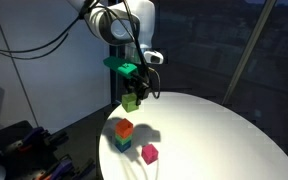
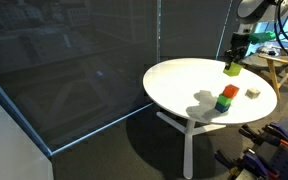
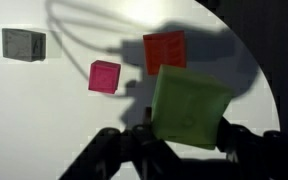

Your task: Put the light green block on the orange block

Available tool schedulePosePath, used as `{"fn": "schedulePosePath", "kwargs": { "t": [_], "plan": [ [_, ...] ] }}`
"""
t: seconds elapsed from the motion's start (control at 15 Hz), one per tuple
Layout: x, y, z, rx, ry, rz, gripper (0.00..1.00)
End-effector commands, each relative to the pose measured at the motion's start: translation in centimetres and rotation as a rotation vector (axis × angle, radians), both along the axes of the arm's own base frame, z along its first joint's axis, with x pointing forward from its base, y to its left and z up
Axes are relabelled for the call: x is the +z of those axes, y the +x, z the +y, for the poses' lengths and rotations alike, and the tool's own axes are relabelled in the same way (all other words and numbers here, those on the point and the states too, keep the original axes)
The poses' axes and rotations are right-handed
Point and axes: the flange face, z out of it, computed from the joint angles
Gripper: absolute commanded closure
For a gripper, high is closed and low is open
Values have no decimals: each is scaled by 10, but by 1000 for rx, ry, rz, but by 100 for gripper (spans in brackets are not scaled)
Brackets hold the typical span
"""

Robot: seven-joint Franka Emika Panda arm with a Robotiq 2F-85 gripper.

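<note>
Gripper (image 1: 132,92) is squeezing the light green block (image 1: 131,102) between its 2 fingers, holding it in the air above the white round worktop (image 1: 214,130). From where I'm standing, the orange block (image 1: 124,127) is sitting below it and slightly nearer, perched on top of a darker teal-green block (image 1: 122,144). A magenta block (image 1: 150,153) is resting on the worktop just to the right of that stack. In the wrist view the light green block is filling the lower right, and the orange block (image 3: 165,50) is showing just past its far edge, so the 2 are not looking lined up yet. A grey block (image 3: 23,43) is lying well apart at the far left. Judging by this, the pickup is done. What is remaining is carrying the light green block over the orange block, lowering it squarely and letting go.
</note>
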Motion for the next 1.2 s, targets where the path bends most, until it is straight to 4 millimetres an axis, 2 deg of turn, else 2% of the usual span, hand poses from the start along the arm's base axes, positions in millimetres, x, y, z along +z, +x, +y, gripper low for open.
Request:
{"fn": "schedulePosePath", "kwargs": {
  "t": [0.0, 0.6, 1.13],
  "plan": [
    [1, -14, 4, 41, -16, -12, 69],
    [-15, -24, 6, 57, -21, 1, 69],
    [-19, -26, 2, 77, -61, -1, 69]
  ]
}}
